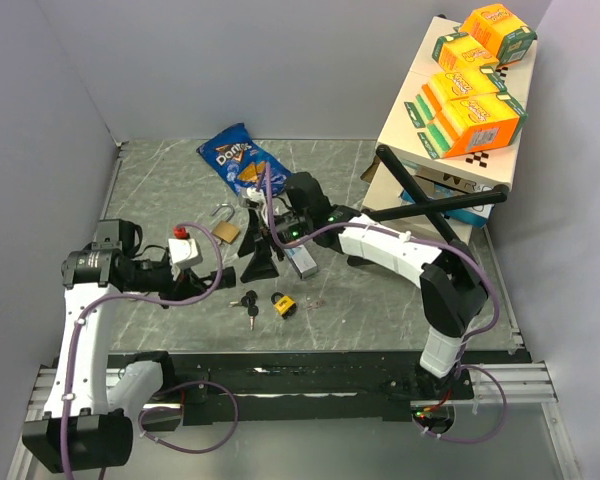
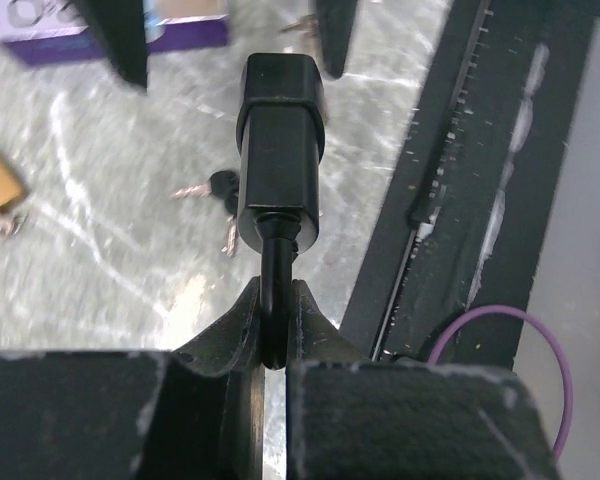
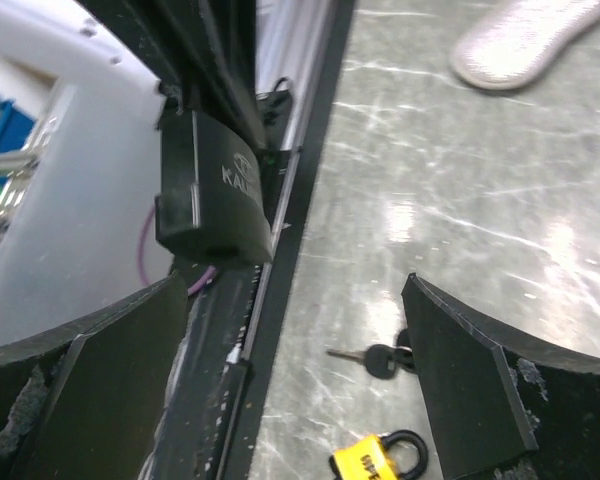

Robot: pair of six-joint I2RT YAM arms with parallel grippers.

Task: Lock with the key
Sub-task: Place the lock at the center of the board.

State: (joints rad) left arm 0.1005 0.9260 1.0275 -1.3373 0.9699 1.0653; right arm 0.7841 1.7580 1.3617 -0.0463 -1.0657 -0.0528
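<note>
Over the grey marbled table point(image 1: 400, 300), the right gripper point(image 3: 290, 390) stands wide open and empty, the left gripper point(image 2: 275, 340) clamps the shackle of the raised black padlock point(image 2: 280, 130), and the black-headed keys point(image 3: 375, 357) lie loose on the tabletop.

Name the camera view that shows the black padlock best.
Left wrist: the black padlock fills the centre, its shackle pinched in the left hand. Right wrist shows its lettered face, upper left, beyond the open right hand. The top view shows only a small dark shape beside the left hand.
</note>
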